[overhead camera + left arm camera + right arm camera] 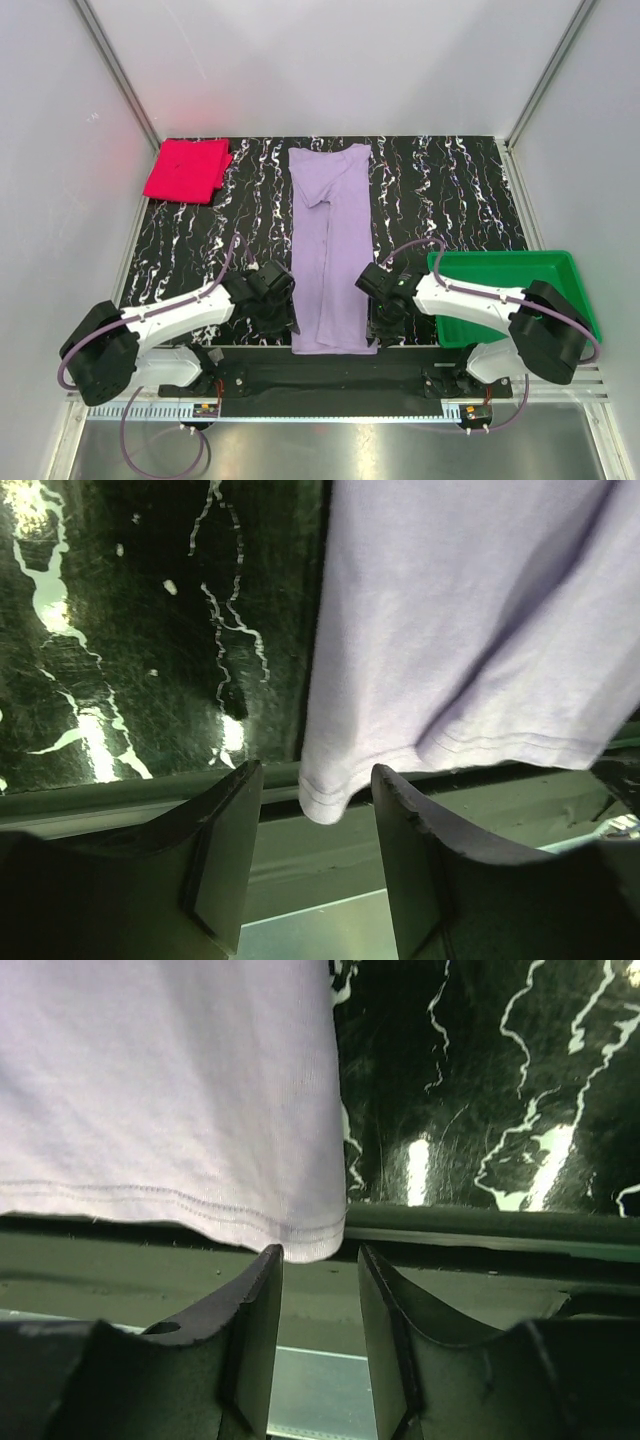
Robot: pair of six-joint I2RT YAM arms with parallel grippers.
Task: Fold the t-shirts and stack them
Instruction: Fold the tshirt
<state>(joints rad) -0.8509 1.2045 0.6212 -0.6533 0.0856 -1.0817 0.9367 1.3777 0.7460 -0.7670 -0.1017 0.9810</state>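
A pale lavender t-shirt (330, 250) lies as a long narrow strip down the middle of the black marbled mat, its hem at the near edge. A bright pink-red t-shirt (186, 170) sits folded square at the far left corner. My left gripper (285, 322) is at the hem's near left corner. In the left wrist view the gripper (315, 775) stands open, with the lavender shirt's (470, 630) corner hanging just beyond its tips. My right gripper (378, 325) is at the near right corner. In the right wrist view it (320, 1252) is open too, the lavender hem (170, 1090) corner at its left fingertip.
A green plastic tray (500, 258) stands at the near right, beside the right arm. The black marbled mat (450, 190) ends at a metal rail along the near edge. White walls close in the left, right and far sides.
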